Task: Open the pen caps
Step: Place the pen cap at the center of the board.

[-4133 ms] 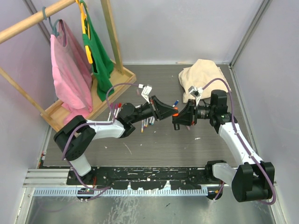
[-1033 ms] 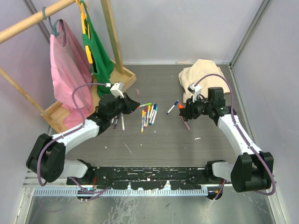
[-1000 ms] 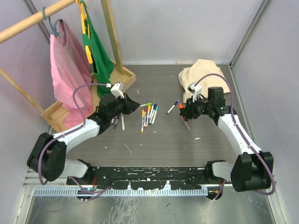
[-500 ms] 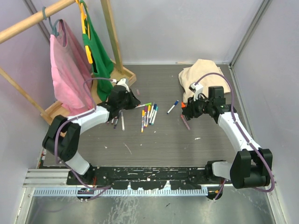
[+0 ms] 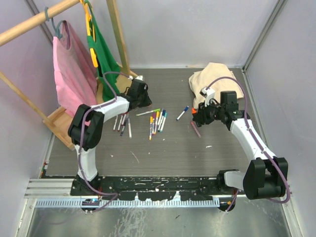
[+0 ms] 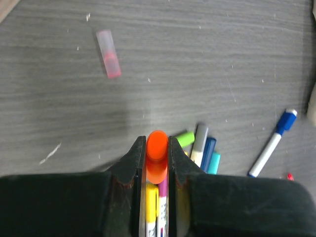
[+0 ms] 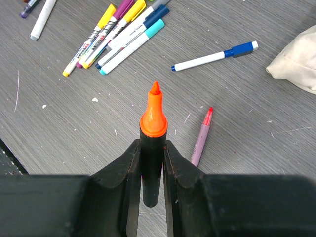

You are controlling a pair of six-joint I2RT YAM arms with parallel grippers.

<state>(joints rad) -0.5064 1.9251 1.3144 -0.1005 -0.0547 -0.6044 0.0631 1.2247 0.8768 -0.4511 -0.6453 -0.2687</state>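
Observation:
My left gripper is shut on a small orange cap. In the top view it hangs at the back left, just beyond a cluster of capped white pens. My right gripper is shut on a stubby black highlighter whose bare orange tip points forward. In the top view it sits right of centre. A loose pink cap lies on the table. A blue-capped pen lies apart from the cluster.
An uncapped purple marker lies just under my right gripper. A beige cloth is at the back right. A wooden rack with pink and green garments stands at the back left. More pens lie left of the cluster.
The two grippers, together at the centre four seconds ago, have parted. My left arm has swung back and left with the orange cap. My right gripper has barely moved in the last second.

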